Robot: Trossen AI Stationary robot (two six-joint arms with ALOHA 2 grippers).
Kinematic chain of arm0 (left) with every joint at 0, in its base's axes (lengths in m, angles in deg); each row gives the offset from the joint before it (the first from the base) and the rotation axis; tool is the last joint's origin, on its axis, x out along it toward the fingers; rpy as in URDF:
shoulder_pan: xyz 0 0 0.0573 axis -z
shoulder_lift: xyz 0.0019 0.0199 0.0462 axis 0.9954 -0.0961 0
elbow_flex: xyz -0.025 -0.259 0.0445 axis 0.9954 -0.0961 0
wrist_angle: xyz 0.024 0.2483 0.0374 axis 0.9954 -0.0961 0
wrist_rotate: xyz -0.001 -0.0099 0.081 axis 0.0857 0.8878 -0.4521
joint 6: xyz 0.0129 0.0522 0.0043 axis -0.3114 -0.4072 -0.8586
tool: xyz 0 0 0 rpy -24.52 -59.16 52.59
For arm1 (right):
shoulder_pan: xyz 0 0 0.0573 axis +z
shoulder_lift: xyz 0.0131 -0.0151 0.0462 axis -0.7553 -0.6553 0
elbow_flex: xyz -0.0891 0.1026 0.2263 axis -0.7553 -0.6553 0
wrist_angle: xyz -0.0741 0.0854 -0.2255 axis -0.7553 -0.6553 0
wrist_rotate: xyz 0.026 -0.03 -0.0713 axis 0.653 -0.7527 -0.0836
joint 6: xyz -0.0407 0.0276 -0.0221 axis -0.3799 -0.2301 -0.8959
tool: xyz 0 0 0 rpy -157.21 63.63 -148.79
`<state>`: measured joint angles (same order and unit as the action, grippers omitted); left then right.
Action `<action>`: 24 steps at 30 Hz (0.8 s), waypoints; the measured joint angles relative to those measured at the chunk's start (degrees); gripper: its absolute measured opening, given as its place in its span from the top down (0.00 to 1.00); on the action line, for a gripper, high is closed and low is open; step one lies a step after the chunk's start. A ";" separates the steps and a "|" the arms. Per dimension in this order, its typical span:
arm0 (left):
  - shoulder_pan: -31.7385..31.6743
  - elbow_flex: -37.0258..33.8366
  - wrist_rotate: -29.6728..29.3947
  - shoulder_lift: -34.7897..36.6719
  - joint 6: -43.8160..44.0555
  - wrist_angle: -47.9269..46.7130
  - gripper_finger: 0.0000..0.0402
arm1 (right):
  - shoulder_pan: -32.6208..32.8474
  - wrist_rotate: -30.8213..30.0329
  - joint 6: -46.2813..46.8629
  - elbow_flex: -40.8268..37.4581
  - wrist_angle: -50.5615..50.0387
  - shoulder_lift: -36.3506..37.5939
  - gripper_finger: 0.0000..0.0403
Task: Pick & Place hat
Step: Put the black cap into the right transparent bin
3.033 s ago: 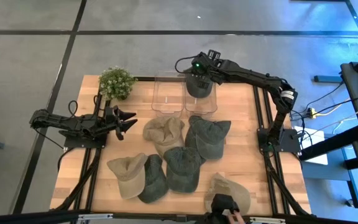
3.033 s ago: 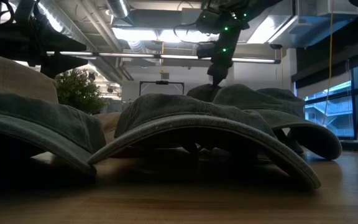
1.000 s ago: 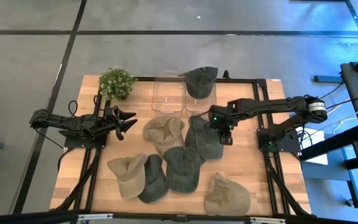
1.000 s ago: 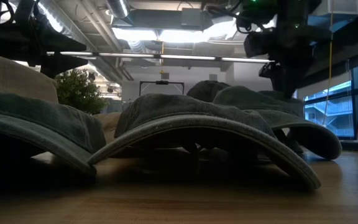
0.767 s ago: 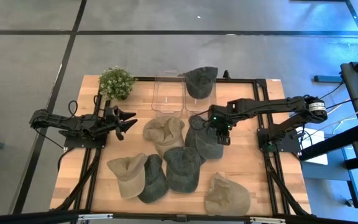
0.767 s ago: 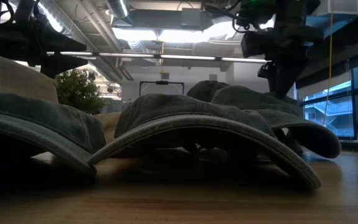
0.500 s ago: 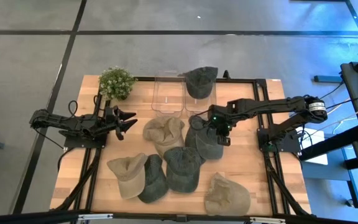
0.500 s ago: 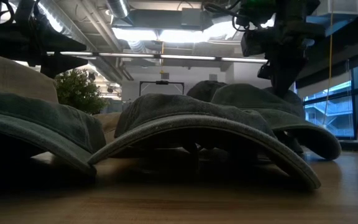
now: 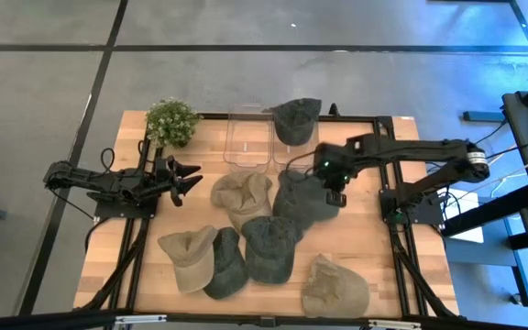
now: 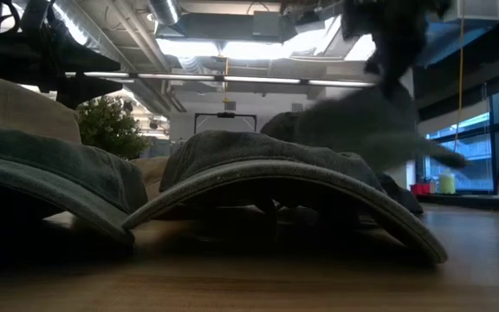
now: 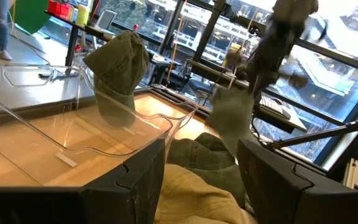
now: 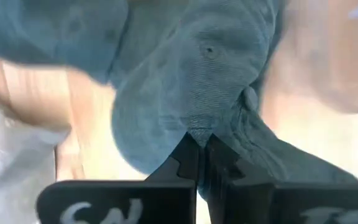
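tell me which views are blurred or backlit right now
Low view: the lifted grey hat is smeared by motion, and the near hats are dark against bright ceiling lights. Left wrist view: the right gripper is blurred. Right wrist view: the wood around the pinched hat is soft. High view: sharp, evenly lit.

Two bins [image 9: 250, 137] stand side by side at the table's [image 9: 365, 247] far edge, with a plant [image 9: 172, 121] left of them and a cap [image 9: 296, 116] resting in the right one. The right gripper [image 9: 330, 181] pinches a second cap [image 9: 302, 197] just in front of that bin, lifted above the table. More caps [image 9: 246, 238] lie clustered across the middle and front, while the left gripper [image 9: 186, 177] waits at the left side.
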<state>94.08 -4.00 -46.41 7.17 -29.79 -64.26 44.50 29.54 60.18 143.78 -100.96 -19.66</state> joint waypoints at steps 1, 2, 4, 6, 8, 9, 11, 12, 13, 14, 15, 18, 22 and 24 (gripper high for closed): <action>-0.01 0.01 -0.10 0.00 0.00 0.00 0.51 | -0.02 -1.06 -0.13 2.25 -0.97 0.32 0.98; -0.01 0.01 -0.19 0.00 0.00 0.00 0.51 | -0.02 -2.27 -0.79 4.63 -1.91 0.55 0.98; 0.00 0.00 -0.20 0.00 -0.01 0.00 0.51 | -0.02 -5.37 -2.16 9.55 -3.66 0.67 0.98; 0.01 0.00 -0.21 0.00 -0.02 0.00 0.51 | -0.05 -9.82 -3.72 14.21 -4.99 0.66 0.98; 0.01 0.01 -0.20 0.00 -0.02 0.00 0.51 | -0.49 -15.10 -5.82 18.15 -4.33 0.66 0.98; -0.01 0.01 -0.22 0.00 -0.02 0.00 0.51 | -0.78 -18.02 -6.83 19.66 -3.54 0.66 0.98; -0.01 -0.01 -0.20 0.00 -0.02 0.00 0.51 | -1.67 -22.68 -9.06 22.05 -2.01 0.38 0.99; 0.01 0.01 -0.22 0.00 -0.02 0.00 0.51 | -2.20 -24.29 -10.49 22.90 -1.31 0.08 0.99; 0.00 0.01 -0.20 0.00 -0.02 0.00 0.51 | -2.76 -25.52 -11.99 23.46 -0.57 -0.30 0.99; 0.01 0.01 -0.20 0.01 -0.02 0.01 0.51 | -3.40 -26.71 -13.50 23.61 0.35 -0.64 0.99; -0.01 0.01 -0.20 0.00 -0.02 0.00 0.51 | -4.13 -27.84 -14.85 23.56 1.31 -1.09 0.99; -0.01 0.01 -0.20 0.01 -0.02 0.00 0.51 | -6.53 -29.18 -18.12 22.84 3.17 -3.01 0.99; 0.01 0.01 -0.22 0.00 -0.02 0.00 0.51 | -9.51 -29.18 -19.40 22.78 5.92 -7.20 0.99; 0.00 0.01 -0.24 0.00 -0.02 0.01 0.51 | -10.37 -29.39 -20.51 22.78 6.88 -9.33 0.98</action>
<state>94.08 -3.99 -46.65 7.17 -29.81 -64.26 34.13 0.15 39.68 166.56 -94.07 -29.00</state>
